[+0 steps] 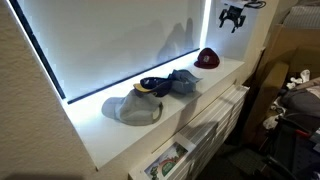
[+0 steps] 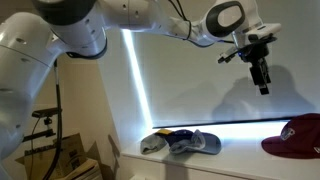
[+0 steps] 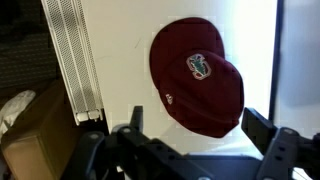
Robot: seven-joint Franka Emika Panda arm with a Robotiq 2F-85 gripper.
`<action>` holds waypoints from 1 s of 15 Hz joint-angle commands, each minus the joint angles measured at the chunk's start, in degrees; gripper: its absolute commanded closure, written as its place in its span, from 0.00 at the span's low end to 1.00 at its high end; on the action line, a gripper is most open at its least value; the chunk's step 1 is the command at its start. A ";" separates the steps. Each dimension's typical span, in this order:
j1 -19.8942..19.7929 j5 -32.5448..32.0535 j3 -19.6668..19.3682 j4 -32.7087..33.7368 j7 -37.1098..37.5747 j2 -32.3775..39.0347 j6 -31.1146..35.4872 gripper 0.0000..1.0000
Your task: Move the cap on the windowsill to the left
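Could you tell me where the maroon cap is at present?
In both exterior views the maroon cap lies on the windowsill, apart from the other caps, below the raised gripper.

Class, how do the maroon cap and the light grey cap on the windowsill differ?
The maroon cap is dark and bears an emblem; the grey cap is pale and shows none. The maroon cap lies alone below the gripper; the grey cap lies beside other caps. Both rest on the windowsill.

A grey cap (image 1: pixel 131 108) lies just beside a navy cap (image 1: pixel 152 85) (yellow-trimmed) and a blue-grey cap (image 1: pixel 184 80).
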 commanded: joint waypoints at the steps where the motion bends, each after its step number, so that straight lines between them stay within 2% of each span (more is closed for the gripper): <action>1: -2.46 -1.53 0.39 13.10 3.11 12.23 -9.44 0.00; 2: -2.83 -1.92 1.17 13.94 1.41 13.36 -13.43 0.00; 3: -4.02 -2.64 3.54 13.38 -0.49 12.87 -15.43 0.00; 4: -1.59 -1.31 0.70 9.18 1.12 11.03 -9.98 0.00; 7: -2.33 -1.98 2.10 11.51 0.59 13.19 -12.74 0.00; 8: -1.78 -0.70 1.44 8.65 3.11 11.35 -7.71 0.00; 12: -1.82 2.73 0.93 6.66 7.90 11.40 7.00 0.00; 15: -2.31 4.50 0.55 8.69 12.49 13.86 15.90 0.00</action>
